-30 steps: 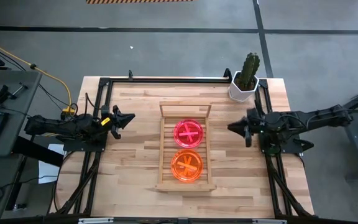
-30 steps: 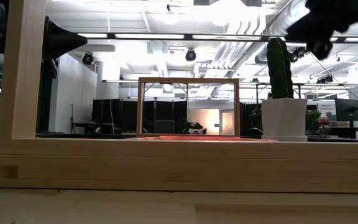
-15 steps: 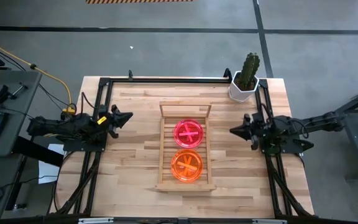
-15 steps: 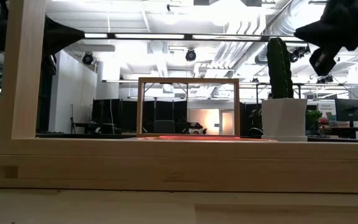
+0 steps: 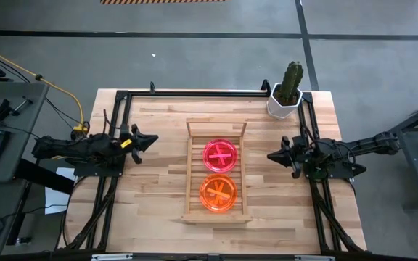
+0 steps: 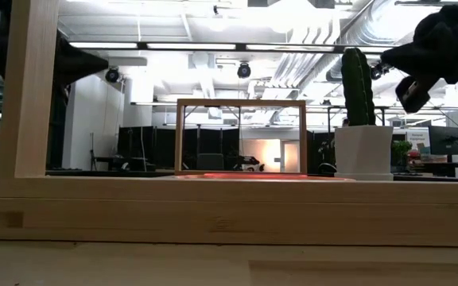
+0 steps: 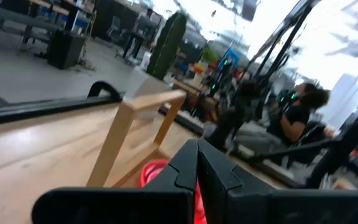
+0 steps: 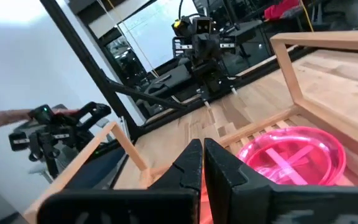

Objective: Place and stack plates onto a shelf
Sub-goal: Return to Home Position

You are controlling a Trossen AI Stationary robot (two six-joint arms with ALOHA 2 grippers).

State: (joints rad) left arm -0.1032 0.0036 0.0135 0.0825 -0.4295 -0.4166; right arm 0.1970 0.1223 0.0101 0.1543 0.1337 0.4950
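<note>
I see pink plates (image 5: 220, 154) and orange plates (image 5: 218, 191) on the shelf (image 5: 191, 174), left claw (image 5: 148, 139) and right claw (image 5: 273, 156) flanking it, both pinched together.

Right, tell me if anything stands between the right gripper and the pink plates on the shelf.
Nothing visible does. From the right gripper, shut at the table's right side, only bare tabletop and the shelf's low side rail lie before the pink plates. The potted cactus stands off that line.

High view looks straight down, low view level across, both showing the shelf (image 5: 193, 177)
</note>
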